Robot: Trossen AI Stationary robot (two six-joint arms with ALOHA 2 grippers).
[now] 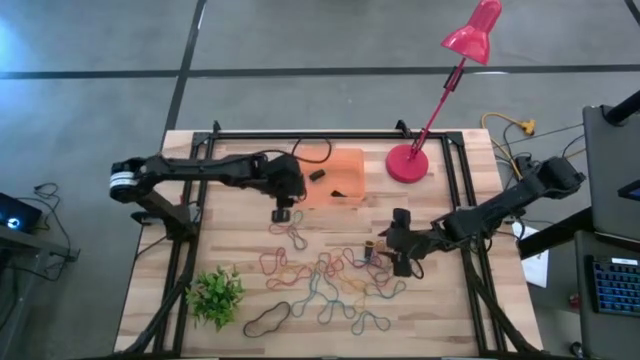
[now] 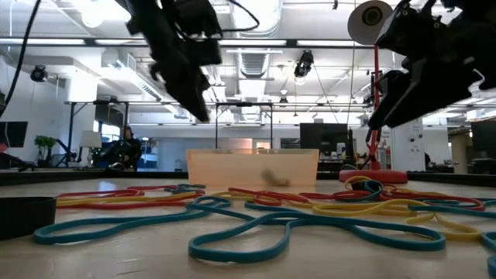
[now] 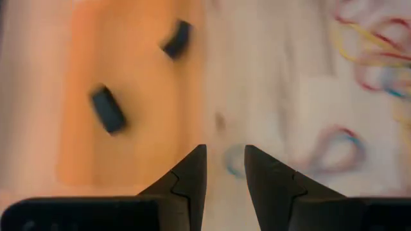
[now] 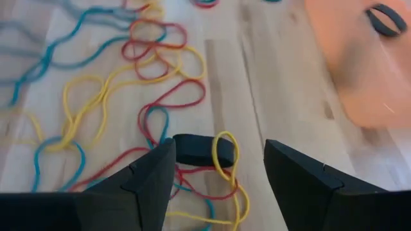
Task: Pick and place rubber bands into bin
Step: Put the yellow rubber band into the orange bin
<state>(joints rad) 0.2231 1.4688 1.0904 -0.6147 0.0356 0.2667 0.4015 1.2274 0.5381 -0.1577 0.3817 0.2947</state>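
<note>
The rubber bands (image 1: 325, 282) lie in a loose, many-coloured tangle on the wooden table, toward its near side. The orange bin (image 1: 340, 162) stands on the far half, with two black bands (image 3: 108, 110) inside. My left gripper (image 1: 283, 213) hovers off the bin's near left corner, its fingers a narrow gap apart (image 3: 225, 162) over a small bluish band. My right gripper (image 1: 388, 248) is about half open (image 4: 218, 154) above the tangle's right end. Below it, between the fingers, lie a black band (image 4: 202, 149) and a yellow loop (image 4: 226, 157). In the low view both grippers are off the table.
A red lamp's round base (image 1: 407, 163) stands just right of the bin, its stem leaning to the far right. A small green plant (image 1: 215, 295) sits at the near left corner. Black frame rails run along the table's left, right and far edges.
</note>
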